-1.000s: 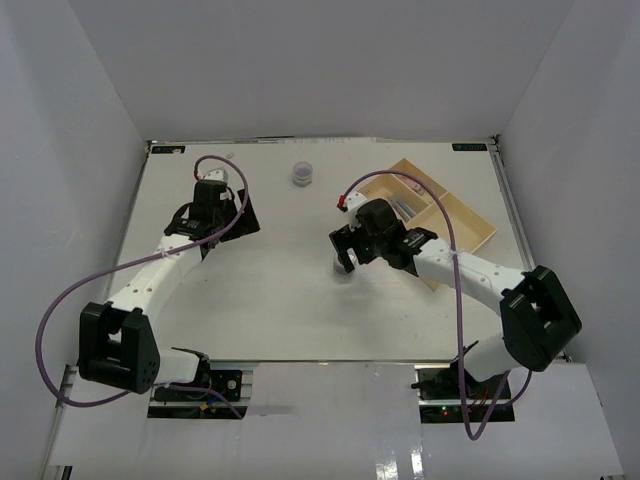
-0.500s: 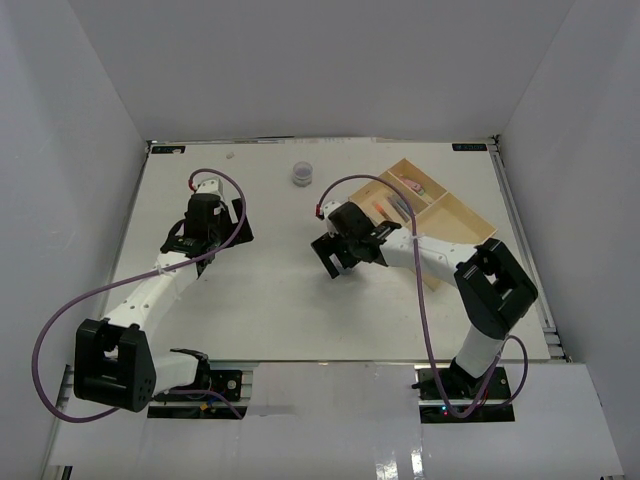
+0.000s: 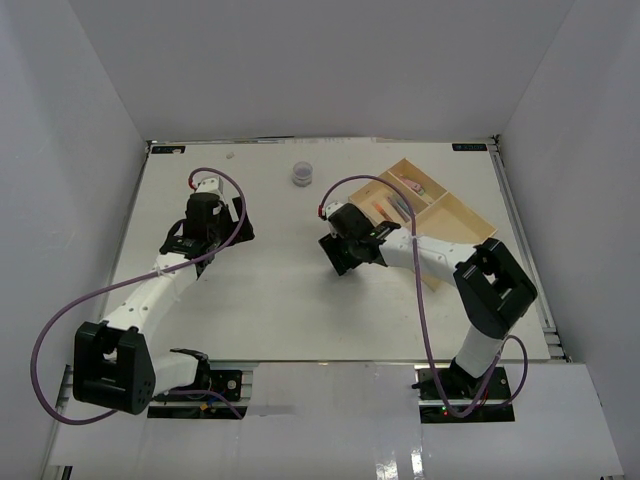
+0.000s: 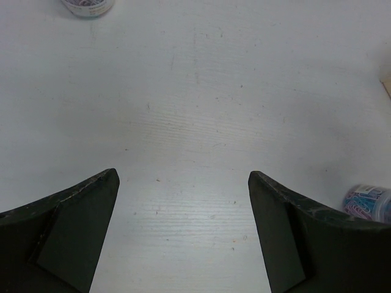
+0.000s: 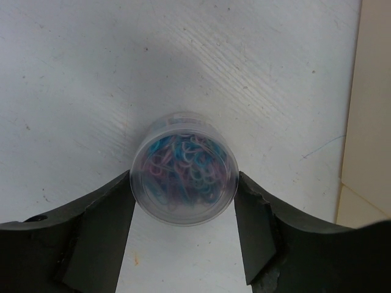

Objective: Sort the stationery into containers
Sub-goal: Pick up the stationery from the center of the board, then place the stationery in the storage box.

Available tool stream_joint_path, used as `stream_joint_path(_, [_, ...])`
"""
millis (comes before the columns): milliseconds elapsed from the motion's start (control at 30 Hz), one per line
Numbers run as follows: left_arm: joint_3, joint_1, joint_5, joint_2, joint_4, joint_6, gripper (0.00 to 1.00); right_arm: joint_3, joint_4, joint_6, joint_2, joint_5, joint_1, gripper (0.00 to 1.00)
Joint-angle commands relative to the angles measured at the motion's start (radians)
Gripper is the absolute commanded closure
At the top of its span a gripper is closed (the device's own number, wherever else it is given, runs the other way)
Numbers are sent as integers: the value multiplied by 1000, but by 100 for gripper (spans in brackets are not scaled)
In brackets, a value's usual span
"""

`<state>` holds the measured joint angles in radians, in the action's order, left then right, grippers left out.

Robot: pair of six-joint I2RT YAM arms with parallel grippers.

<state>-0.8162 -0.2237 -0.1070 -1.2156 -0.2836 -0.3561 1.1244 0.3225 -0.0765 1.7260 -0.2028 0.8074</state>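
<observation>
White tabletop (image 3: 280, 310), white walls all round, and the action is right beside the tray (image 3: 470, 232). A second ago the right gripper (image 5: 183, 186) stood wide open there with its arm stretched low across the table. Now the elbow has swung up alongside the tray and the jaws have drawn in on the tub (image 5: 183, 168) of coloured paper clips. Both fingers look pressed against its sides, and the tub stands on the table just off the tray's left edge. I'd call that the grab made and the lift not yet begun, with a short carry over into a compartment to follow. Pens (image 3: 398, 207) already lie in the tray. Over to the second tub (image 3: 302, 174), waiting well apart from the tray toward the far edge. The left gripper (image 4: 182, 180), well left of the tray, is spread wide and holds nothing.
</observation>
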Motion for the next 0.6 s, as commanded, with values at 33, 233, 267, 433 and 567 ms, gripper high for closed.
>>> stream_joint_path(33, [0, 4, 21, 41, 18, 0, 2, 44, 15, -11, -106, -41, -8, 57])
stream_joint_path(233, [0, 3, 33, 53, 18, -4, 2, 34, 26, -19, -288, -129, -176, 60])
stream_joint_path(267, [0, 4, 35, 54, 18, -3, 2, 28, 32, -26, -302, -130, -212, 60])
stream_joint_path(433, [6, 4, 46, 71, 23, -11, 2, -32, 33, -48, -352, -118, -445, 61])
stream_joint_path(567, [8, 4, 49, 74, 23, -12, 2, -51, 27, -66, -330, -107, -568, 61])
